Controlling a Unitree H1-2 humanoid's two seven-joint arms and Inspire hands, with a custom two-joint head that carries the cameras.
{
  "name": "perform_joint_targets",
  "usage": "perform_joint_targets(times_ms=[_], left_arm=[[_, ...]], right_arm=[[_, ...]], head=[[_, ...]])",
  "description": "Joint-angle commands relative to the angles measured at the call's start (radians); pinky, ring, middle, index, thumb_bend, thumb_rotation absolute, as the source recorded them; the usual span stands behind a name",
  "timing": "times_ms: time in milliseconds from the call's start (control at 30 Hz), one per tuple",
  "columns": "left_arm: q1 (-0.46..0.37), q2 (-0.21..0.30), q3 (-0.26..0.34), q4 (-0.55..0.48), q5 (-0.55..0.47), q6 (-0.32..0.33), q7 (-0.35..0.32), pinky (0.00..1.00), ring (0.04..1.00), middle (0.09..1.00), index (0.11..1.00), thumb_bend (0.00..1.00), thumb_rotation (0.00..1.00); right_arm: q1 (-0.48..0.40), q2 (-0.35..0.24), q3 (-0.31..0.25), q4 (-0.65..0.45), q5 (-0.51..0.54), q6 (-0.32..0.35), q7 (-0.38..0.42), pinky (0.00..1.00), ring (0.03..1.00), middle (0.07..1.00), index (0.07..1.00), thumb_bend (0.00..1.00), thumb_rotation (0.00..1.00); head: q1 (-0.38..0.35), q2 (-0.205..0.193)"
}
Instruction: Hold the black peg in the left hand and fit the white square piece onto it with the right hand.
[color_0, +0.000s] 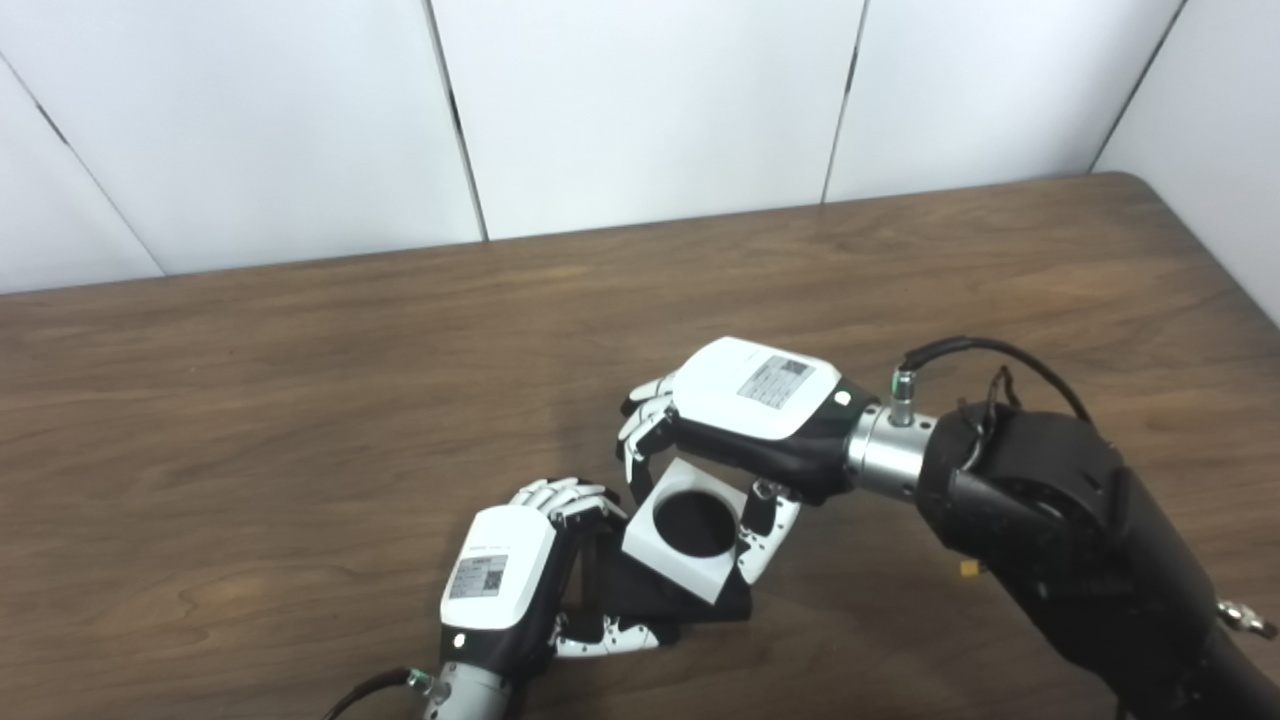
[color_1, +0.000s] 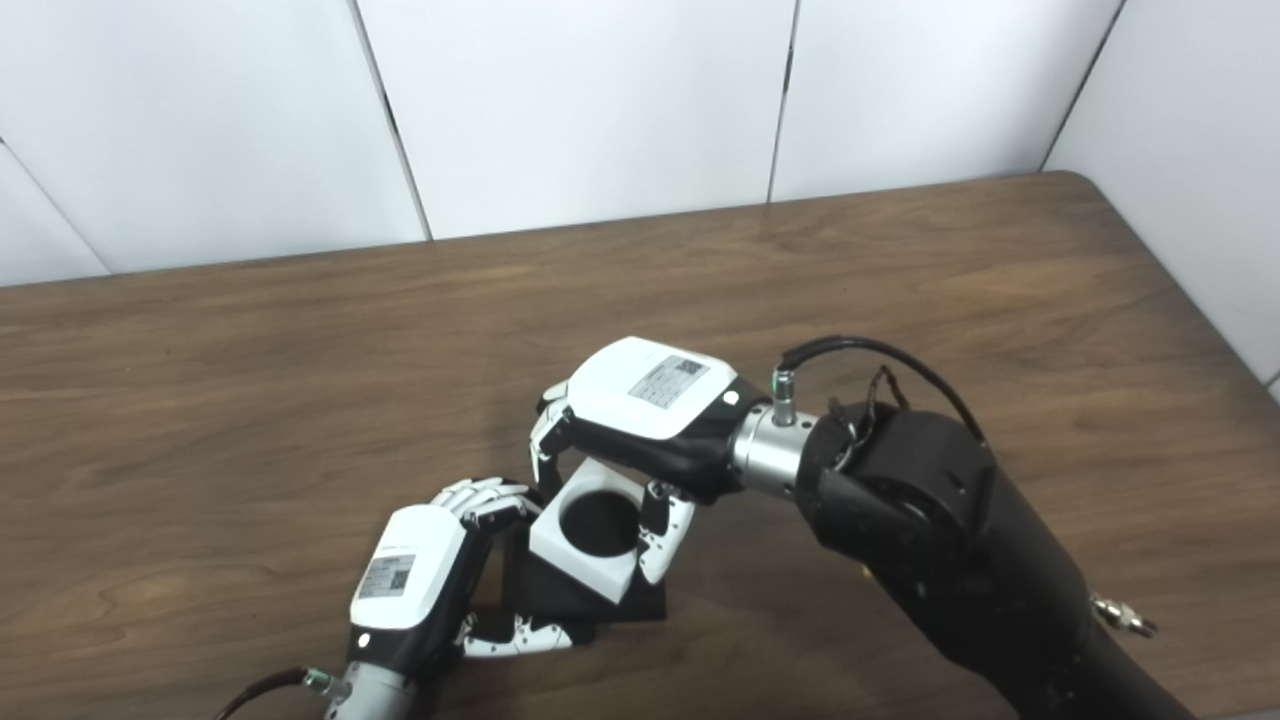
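A white square piece (color_0: 688, 530) with a round dark hole sits on top of the black peg piece (color_0: 650, 592), whose flat black base shows beneath it near the table's front edge. My right hand (color_0: 745, 415) reaches in from the right and is shut on the white piece, fingers on its far edge and thumb on its near right edge. My left hand (color_0: 520, 580) is part open around the black piece from the left, fingers over its top left and thumb along its front. The peg's post is hidden inside the hole.
The brown wooden table (color_0: 300, 400) stretches wide to the left and back. White wall panels (color_0: 640, 100) stand behind it. The table's right edge (color_0: 1240, 270) runs well clear of my right arm. A small yellow bit (color_0: 968, 568) lies under the right forearm.
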Motion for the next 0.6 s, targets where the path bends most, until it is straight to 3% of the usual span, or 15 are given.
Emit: perform_joint_targets(times_ms=[0, 333, 500, 533, 567], left_arm=[[0.005, 0.003, -0.007, 0.018, 0.011, 0.036, -0.047, 0.82, 0.811, 0.749, 0.485, 0.52, 0.04], [0.005, 0.002, -0.01, 0.016, 0.012, 0.033, -0.043, 0.83, 0.813, 0.748, 0.485, 0.52, 0.04], [0.003, 0.001, -0.007, 0.02, 0.004, 0.03, -0.036, 0.82, 0.809, 0.746, 0.485, 0.52, 0.04], [0.003, 0.001, -0.007, 0.02, 0.003, 0.029, -0.036, 0.82, 0.809, 0.746, 0.485, 0.52, 0.04], [0.004, 0.001, -0.007, 0.019, 0.002, 0.029, -0.036, 0.82, 0.809, 0.745, 0.485, 0.52, 0.04]], right_arm=[[-0.026, 0.013, -0.006, -0.006, -0.009, -0.034, -0.037, 0.85, 0.879, 0.771, 0.484, 0.52, 0.13], [-0.016, 0.025, -0.004, 0.002, -0.019, -0.061, -0.023, 0.84, 0.877, 0.768, 0.484, 0.52, 0.13], [-0.025, 0.021, 0.0, -0.001, -0.035, -0.036, 0.021, 0.86, 0.895, 0.784, 0.49, 0.52, 0.14], [-0.032, 0.02, 0.001, -0.007, -0.042, -0.021, 0.047, 0.88, 0.909, 0.798, 0.566, 0.71, 0.2], [-0.037, 0.02, 0.0, -0.011, -0.048, -0.011, 0.065, 0.9, 0.921, 0.813, 0.617, 0.83, 0.25]], head=[[0.0, 0.001], [0.005, 0.005], [0.003, 0.003], [0.005, 0.003], [0.004, 0.003]])
